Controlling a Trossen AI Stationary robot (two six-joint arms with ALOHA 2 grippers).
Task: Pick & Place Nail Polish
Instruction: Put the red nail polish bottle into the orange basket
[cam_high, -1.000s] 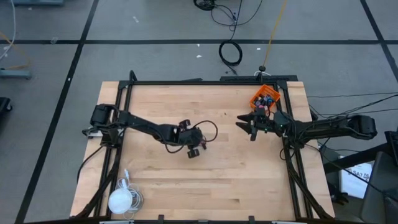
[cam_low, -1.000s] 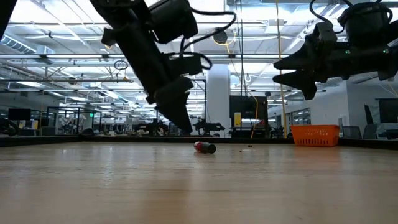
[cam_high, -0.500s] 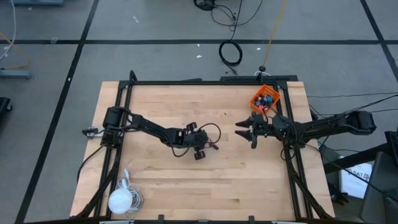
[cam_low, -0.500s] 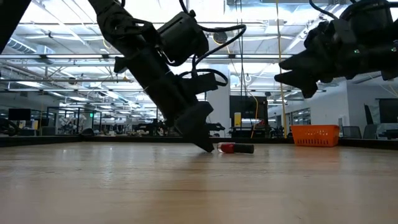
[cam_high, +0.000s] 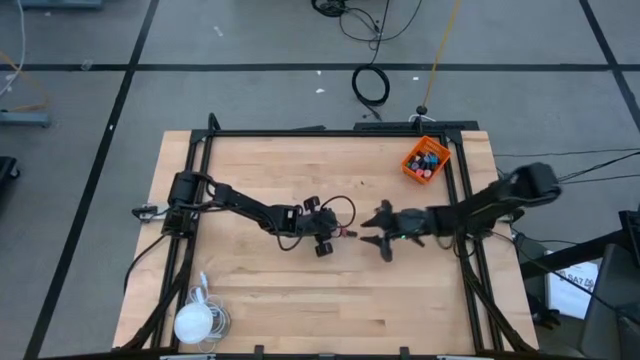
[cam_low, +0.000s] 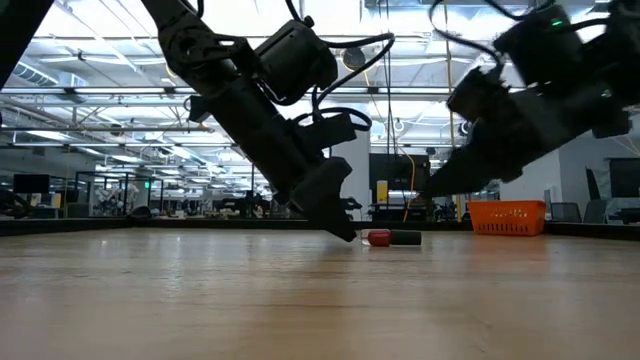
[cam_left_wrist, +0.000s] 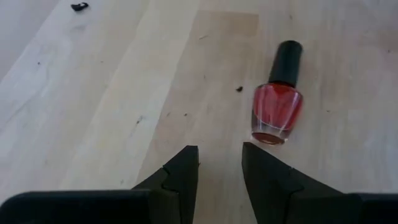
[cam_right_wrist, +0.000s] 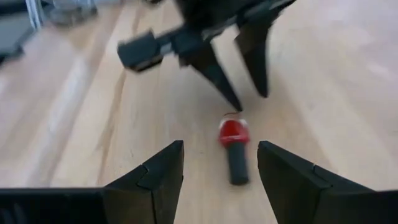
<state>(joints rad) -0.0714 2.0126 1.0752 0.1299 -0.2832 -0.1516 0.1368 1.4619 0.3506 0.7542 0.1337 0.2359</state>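
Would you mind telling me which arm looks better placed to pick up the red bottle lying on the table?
Probably the right: the right gripper is open, with the red nail polish bottle lined up between its fingers. The left gripper is open too, but the bottle lies off to one side.

Overhead, table-level, two close wrist views.

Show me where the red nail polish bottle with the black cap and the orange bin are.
Red nail polish bottle with black cap (cam_left_wrist: 277, 111): left wrist view, on its red glass body.
Orange bin (cam_low: 506, 218): low view, on its front wall.
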